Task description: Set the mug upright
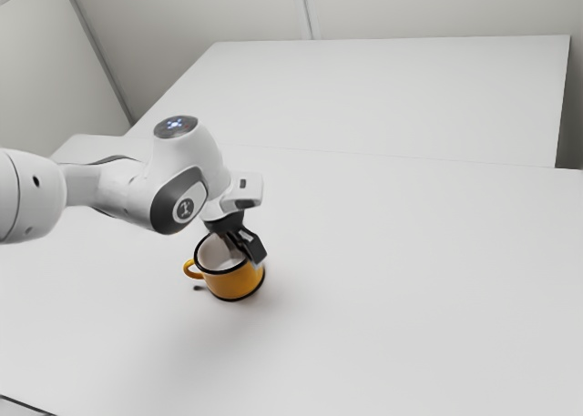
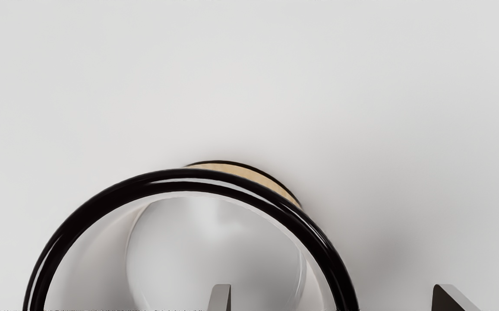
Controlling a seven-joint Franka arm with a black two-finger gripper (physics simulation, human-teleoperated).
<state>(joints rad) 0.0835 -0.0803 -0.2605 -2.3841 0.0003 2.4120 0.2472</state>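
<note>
The orange mug point(image 1: 235, 282) stands with its black-rimmed mouth up and its base down on the white worktop point(image 1: 401, 289), between the worktop's far edge and the corner at the exterior view's lower left. It looks upright or nearly so; I cannot tell whether a slight tilt remains. Its handle point(image 1: 190, 268) points toward the exterior view's left. The tool point(image 1: 246, 249) is released, its fingers point(image 2: 220, 299) spread apart over the mug's rim point(image 2: 189, 175): one reaches over the mouth, the other is outside, with the mug's wall between them and a gap from the outer finger to the rim.
</note>
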